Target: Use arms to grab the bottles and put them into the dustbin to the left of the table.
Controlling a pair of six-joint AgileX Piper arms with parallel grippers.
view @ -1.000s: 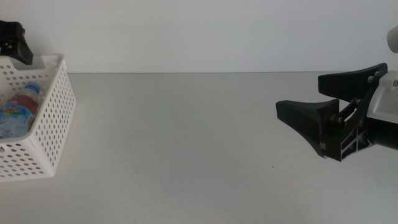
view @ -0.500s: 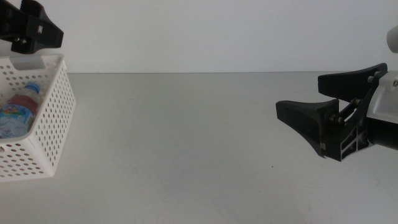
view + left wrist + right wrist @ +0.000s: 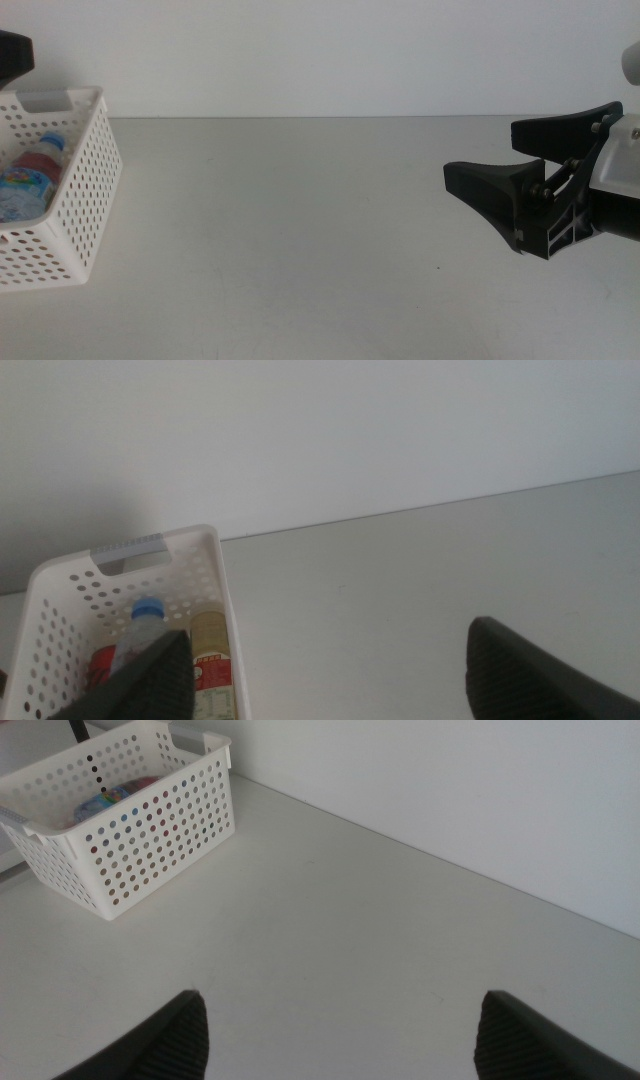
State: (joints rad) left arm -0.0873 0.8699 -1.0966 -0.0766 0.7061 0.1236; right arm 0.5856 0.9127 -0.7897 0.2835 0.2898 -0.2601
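With the three bottles lying inside the dustbin at the table's left, the left gripper, jaws spread empty above it, has risen away from the rim, whereas the right gripper waits, spread, far right.

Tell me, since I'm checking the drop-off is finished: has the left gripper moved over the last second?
Yes. Against the dustbin, the left gripper first swung out over the rim, then pulled back toward the picture's left edge. Only a sliver shows now.

3 bottles lie in the dustbin at the table's left edge.
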